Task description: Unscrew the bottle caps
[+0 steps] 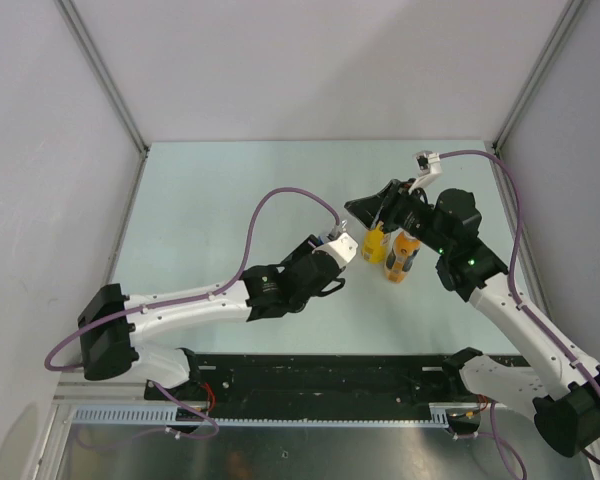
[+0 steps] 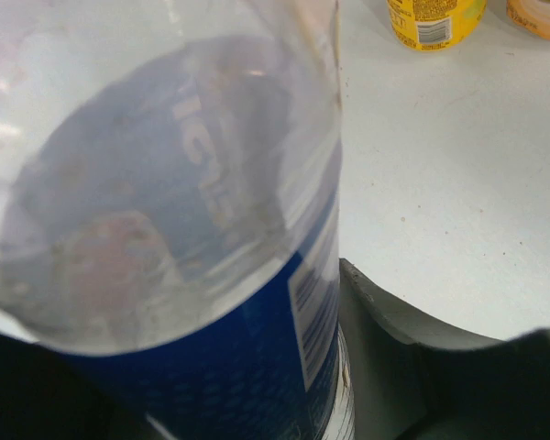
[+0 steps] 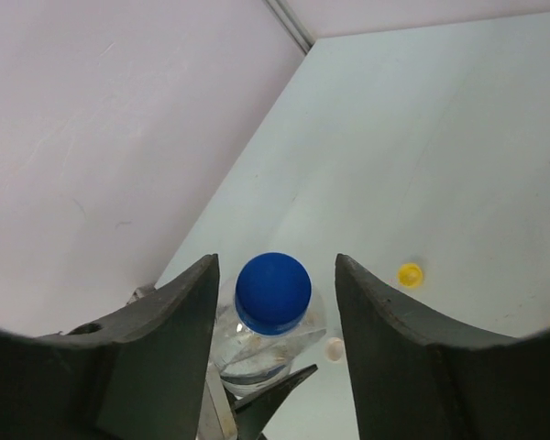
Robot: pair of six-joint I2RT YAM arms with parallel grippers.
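Jaws of the left gripper (image 1: 340, 247) are clamping the clear, blue-labelled water bottle (image 2: 165, 183) over the right half of the table (image 1: 230, 180); the right gripper (image 3: 277, 275) is holding its dark jaws apart around the smooth round blue cap (image 3: 273, 298), slim gaps showing. A yellow cap (image 3: 410, 274) and a white cap (image 3: 335, 347) are lying loose nearby, bare matte surface stretching toward a far corner.

Three bottles, three caps, two arms.
Bottles: one clear water bottle (image 2: 165, 229), one yellow bottle (image 1: 373, 245), one orange bottle (image 1: 404, 258). Caps: one blue cap (image 3: 273, 291), one yellow cap (image 3: 409, 274), one pale cap (image 3: 335, 347) (one on a bottle, two loose on the surface (image 3: 458, 137)). Arms: one left arm (image 1: 190, 310), one right arm (image 1: 525, 320).
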